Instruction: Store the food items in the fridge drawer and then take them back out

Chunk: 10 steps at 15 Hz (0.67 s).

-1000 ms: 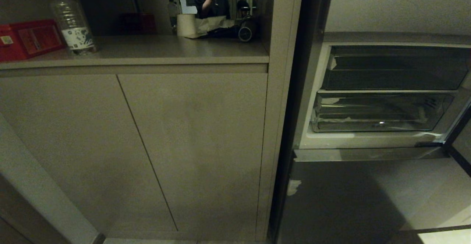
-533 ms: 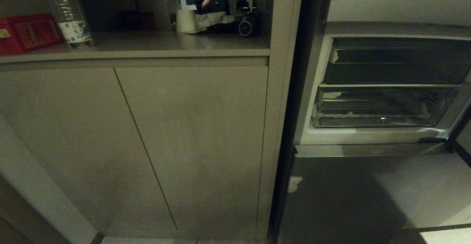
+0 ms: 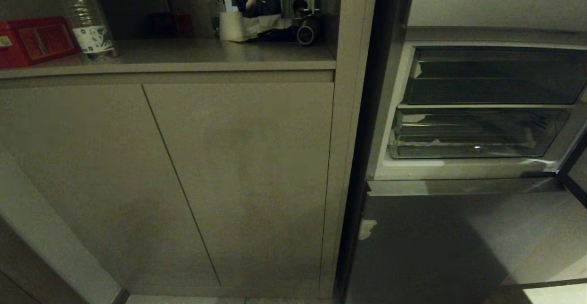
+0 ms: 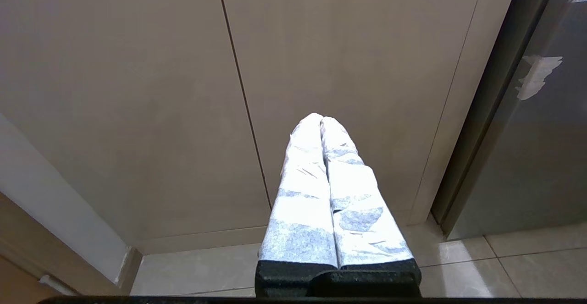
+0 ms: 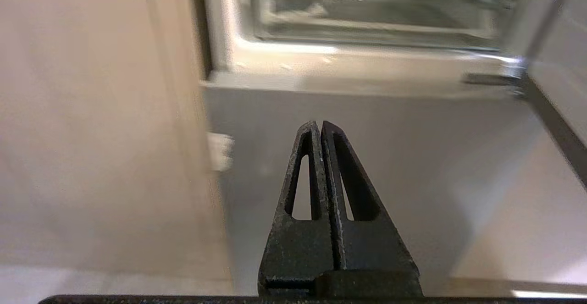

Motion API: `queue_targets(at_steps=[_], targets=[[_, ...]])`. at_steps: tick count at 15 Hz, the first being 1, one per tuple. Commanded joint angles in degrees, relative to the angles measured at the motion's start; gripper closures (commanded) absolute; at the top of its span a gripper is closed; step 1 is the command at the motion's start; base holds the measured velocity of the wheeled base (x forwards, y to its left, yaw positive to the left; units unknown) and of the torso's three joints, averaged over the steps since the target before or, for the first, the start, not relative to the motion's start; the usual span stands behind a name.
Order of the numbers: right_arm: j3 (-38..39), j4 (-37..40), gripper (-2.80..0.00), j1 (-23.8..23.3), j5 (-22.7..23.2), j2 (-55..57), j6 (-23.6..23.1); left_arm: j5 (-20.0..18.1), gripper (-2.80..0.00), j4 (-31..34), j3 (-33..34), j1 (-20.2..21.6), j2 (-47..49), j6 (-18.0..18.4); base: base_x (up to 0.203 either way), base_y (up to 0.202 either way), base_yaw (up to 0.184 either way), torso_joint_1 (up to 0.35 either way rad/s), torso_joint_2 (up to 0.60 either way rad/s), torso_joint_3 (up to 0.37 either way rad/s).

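Fridge drawer [image 3: 474,134] sits pushed in at the right of your head view. Your left tool [image 4: 322,119] and right tool [image 5: 319,124] are both pressed together, holding nothing.

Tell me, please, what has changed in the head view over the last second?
Only the camera moved: it tipped down, so the whole scene slid up the picture. The water bottle, red box and fridge drawer kept their places. Neither arm shows there; nothing was taken or released.
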Motion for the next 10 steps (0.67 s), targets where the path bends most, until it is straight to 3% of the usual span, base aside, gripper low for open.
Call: queue_targets(at_steps=[1, 2, 3, 6, 10], targets=[[-6.41, 0.2, 0.0, 0.03, 2.69, 13.05, 1.43, 0.07, 0.0, 0.01, 0.02, 0.0, 0.08, 0.07, 0.0, 0.0, 0.0, 0.0, 0.0, 0.0], [-9.0, -0.08, 0.0, 0.06, 4.48, 20.05, 2.17, 0.07, 0.0, -0.05, -0.05, 0.0, 0.08, 0.06, 0.0, 0.0, 0.0, 0.0, 0.0, 0.0], [-11.36, -1.0, -2.8, 0.11, 6.43, 27.34, 2.77, 0.07, 0.0, -0.07, 0.02, 0.0, 0.08, -0.02, 0.0, 0.0, 0.0, 0.0, 0.0, 0.0], [-15.56, -10.08, -2.8, 0.32, 11.33, 47.99, 3.67, 0.07, 0.0, 0.01, 0.02, 0.0, 0.08, -0.02, 0.0, 0.0, 0.0, 0.0, 0.0, 0.0], [-18.55, -34.57, -2.8, 0.97, 14.8, 74.66, 4.38, 0.07, 0.0, 0.01, 0.01, 0.0, 0.08, -0.02, 0.0, 0.0, 0.0, 0.0, 0.0, 0.0]])
